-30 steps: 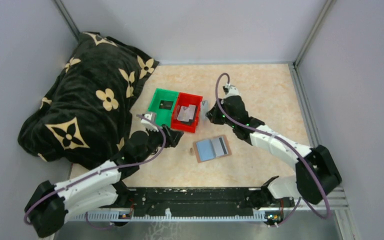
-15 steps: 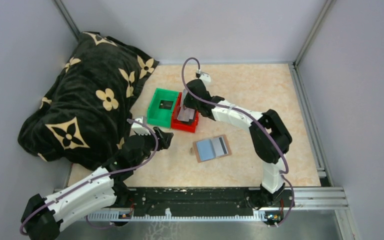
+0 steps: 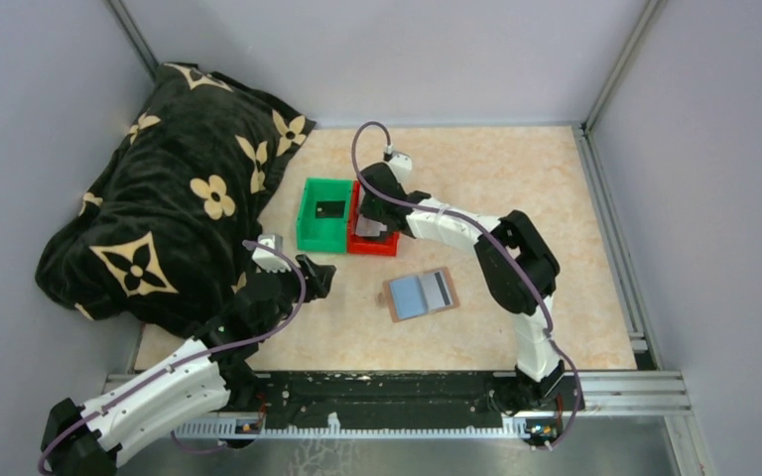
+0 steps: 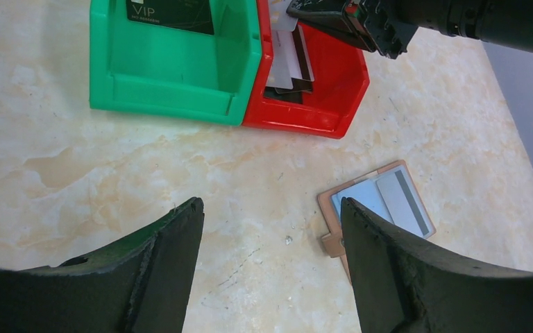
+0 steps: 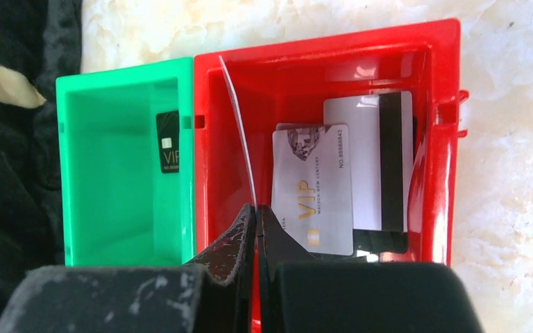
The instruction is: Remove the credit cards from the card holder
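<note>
The tan card holder lies open on the table with a grey-silver card on its blue lining; it also shows in the left wrist view. My right gripper is shut on a thin pale credit card, held edge-on over the red bin. In the top view the right gripper hangs over that bin. Silver cards lie in the red bin. A black VIP card lies in the green bin. My left gripper is open and empty above bare table, left of the holder.
A black blanket with tan flower prints is heaped at the back left, near the green bin. Grey walls close in the table on three sides. The right arm reaches across behind the holder.
My right gripper has swung left from beside the red bin to over it, carrying the card. The left arm has drawn back a little toward the near left.
</note>
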`<action>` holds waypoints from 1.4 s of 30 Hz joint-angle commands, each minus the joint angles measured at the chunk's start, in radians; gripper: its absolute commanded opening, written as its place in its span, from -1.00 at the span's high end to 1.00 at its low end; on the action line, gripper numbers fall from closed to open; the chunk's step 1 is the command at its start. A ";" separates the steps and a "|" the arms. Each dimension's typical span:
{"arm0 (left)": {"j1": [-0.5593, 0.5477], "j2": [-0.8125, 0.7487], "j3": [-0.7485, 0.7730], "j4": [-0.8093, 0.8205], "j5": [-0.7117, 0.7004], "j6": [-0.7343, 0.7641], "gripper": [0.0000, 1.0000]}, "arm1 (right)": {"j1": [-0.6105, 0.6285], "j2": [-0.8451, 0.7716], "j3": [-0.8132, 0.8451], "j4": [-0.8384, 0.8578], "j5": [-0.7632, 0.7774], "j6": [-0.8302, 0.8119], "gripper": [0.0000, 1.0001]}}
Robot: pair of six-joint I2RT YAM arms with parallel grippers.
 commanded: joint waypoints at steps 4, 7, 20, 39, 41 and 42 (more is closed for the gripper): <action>0.004 -0.007 -0.007 0.003 -0.013 0.008 -0.56 | 0.050 -0.064 -0.024 0.015 0.054 0.007 1.00; 0.004 0.003 -0.011 0.009 0.006 0.000 -0.56 | 0.051 -0.096 -0.057 0.035 0.026 0.002 1.00; 0.005 -0.044 -0.047 0.002 0.015 -0.026 -0.56 | 0.023 -0.099 -0.055 0.018 -0.176 -0.101 1.00; 0.005 -0.004 -0.032 0.014 0.009 -0.024 -0.57 | -0.036 -0.016 -0.029 0.057 -0.275 -0.157 0.77; 0.004 0.001 -0.032 0.021 0.017 -0.023 -0.57 | -0.036 -0.033 -0.039 0.064 -0.267 -0.171 0.48; 0.005 0.005 -0.033 0.024 0.021 -0.023 -0.57 | -0.036 -0.045 -0.046 0.067 -0.263 -0.178 0.32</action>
